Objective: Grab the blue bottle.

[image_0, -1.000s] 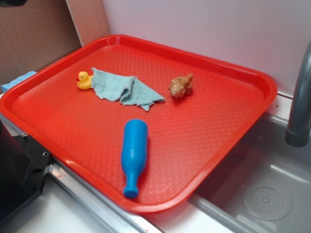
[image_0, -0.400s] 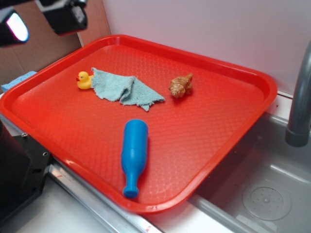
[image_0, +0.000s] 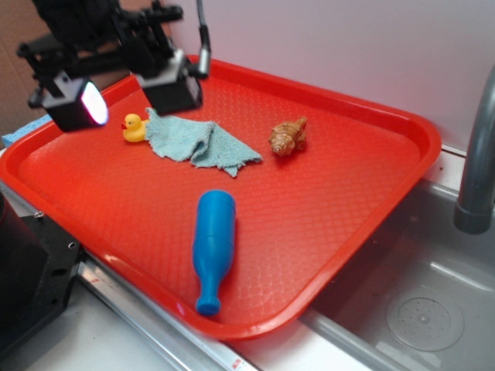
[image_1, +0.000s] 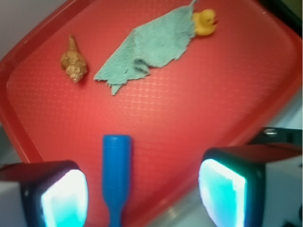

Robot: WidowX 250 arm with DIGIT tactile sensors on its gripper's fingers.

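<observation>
A red tray (image_0: 325, 193) with a raised rim and a dimpled floor fills most of both views; everything else is placed against it. A grey sink basin (image_0: 418, 309) lies just off the tray's right edge, with a grey tap pipe (image_0: 479, 154) standing above that side. A dark block (image_0: 27, 286) sits off the tray's lower left edge.

The pincer (image_0: 128, 97) hangs above the tray's far left corner, clear of the tray floor, with its two fingers spread wide apart and nothing between them. One finger pad (image_0: 94, 104) shows a pale glowing face in the exterior view. In the wrist view the pincer (image_1: 142, 198) frames the near part of the tray, its pads lit pale teal at either lower corner.

A light teal cloth (image_0: 197, 143) lies crumpled on the tray's far left part, below the pincer in the exterior view.

The blue bottle (image_0: 213, 247) lies on its side on the tray floor near the front rim, body pointing toward the tray's middle and narrow neck toward the front rim. Nothing touches it. In the wrist view the blue bottle (image_1: 116, 172) shows between the two pads but well below them.

A brown shell (image_0: 288, 137) rests on the tray's far middle, apart from the cloth. A yellow rubber duck (image_0: 134, 127) stands touching the cloth's left edge.
</observation>
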